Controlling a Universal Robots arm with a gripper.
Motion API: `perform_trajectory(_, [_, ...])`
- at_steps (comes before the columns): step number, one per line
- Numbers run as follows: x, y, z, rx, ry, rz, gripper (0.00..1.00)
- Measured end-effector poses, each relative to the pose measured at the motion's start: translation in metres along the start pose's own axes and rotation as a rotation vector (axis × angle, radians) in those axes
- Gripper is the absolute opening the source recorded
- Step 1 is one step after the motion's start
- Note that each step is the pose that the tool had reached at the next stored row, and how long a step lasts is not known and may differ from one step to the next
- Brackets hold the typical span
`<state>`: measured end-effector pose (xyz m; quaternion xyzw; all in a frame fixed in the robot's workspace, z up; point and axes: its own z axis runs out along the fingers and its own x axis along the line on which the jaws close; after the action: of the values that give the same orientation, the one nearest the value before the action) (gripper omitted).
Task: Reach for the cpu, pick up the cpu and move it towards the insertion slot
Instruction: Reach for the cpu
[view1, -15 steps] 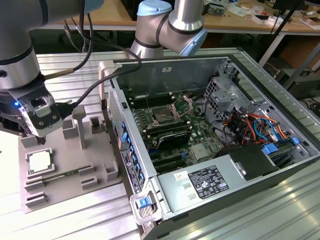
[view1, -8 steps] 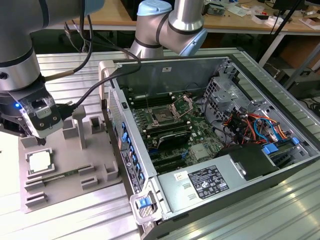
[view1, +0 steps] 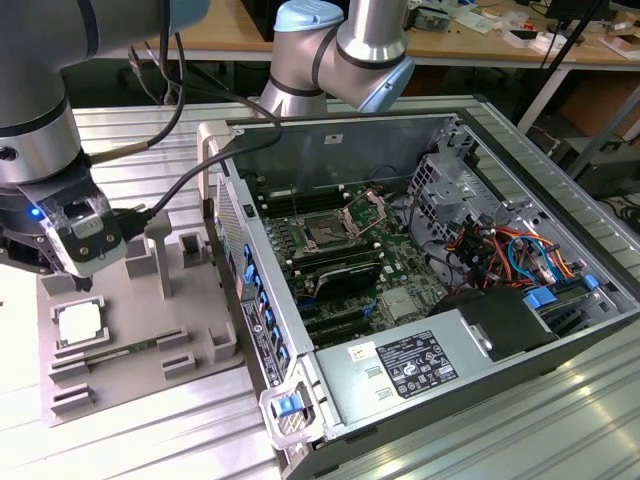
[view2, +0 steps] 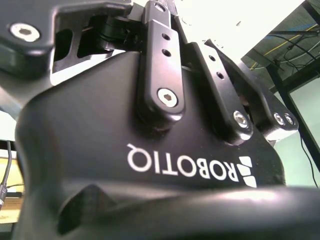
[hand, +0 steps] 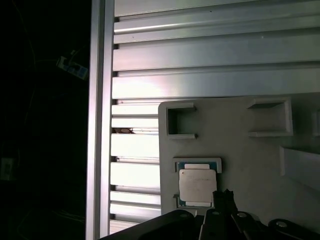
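Reach step. At the exterior view's left, the gripper (view1: 82, 283) hangs just above the cpu (view1: 80, 324), which lies flat near that side's edge of the grey tray (view1: 130, 385). The gripper holds nothing, and how wide it stands cannot be told. Rightward, the insertion slot (view1: 328, 233) sits, frame raised, inside the open computer case (view1: 395, 135). Pick-up likely calls for a level descent squared to the chip.

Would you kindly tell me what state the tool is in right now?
Tool: open or closed cannot be told; holding nothing, it hovers over the cpu, which lies in the grey tray.
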<state>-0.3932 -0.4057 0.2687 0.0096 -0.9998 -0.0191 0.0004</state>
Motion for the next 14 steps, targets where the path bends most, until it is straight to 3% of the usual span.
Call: perform_trajectory(14, [0.0,-0.0001,0.0029,0.0,0.0,0.0,0.11])
